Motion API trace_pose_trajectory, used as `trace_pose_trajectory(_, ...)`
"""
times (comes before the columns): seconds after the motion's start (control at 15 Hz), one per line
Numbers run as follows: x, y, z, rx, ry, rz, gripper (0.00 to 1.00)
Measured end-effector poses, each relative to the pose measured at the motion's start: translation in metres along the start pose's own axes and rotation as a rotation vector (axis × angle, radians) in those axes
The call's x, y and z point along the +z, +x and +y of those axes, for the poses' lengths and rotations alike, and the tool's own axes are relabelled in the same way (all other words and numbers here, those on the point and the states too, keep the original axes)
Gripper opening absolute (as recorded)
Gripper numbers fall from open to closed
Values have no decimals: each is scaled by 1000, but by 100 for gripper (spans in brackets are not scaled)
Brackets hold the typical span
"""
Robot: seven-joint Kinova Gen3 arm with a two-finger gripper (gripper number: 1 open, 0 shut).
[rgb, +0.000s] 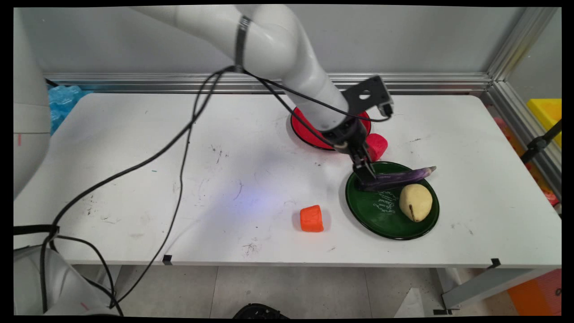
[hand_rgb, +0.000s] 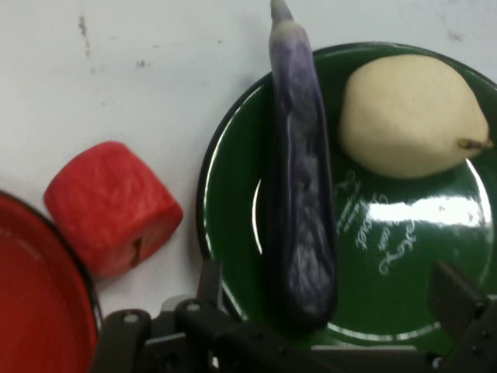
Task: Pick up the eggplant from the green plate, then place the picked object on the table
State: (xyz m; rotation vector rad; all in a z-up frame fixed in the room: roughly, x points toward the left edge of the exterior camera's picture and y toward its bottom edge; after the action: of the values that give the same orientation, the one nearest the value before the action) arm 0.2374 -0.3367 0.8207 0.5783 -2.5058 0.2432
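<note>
We see our gripper (rgb: 365, 172) low over the fat end of the long purple eggplant (rgb: 397, 177), jaws open on either side of it, and it lies across the green plate (rgb: 381, 215) near the surface's right edge, tip pointing away.
</note>
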Motion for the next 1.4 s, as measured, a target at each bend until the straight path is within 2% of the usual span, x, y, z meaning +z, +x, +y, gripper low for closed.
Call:
trace_pose_trajectory(0.2,29,12,2,0,-1,-16,100)
trace_pose_trajectory(0.87,83,23,-1,3,-8,-53,100)
trace_pose_trajectory(0.93,86,24,-1,5,-8,-54,0)
trace_pose_trajectory(1.4,87,25,0,18,-12,-47,0)
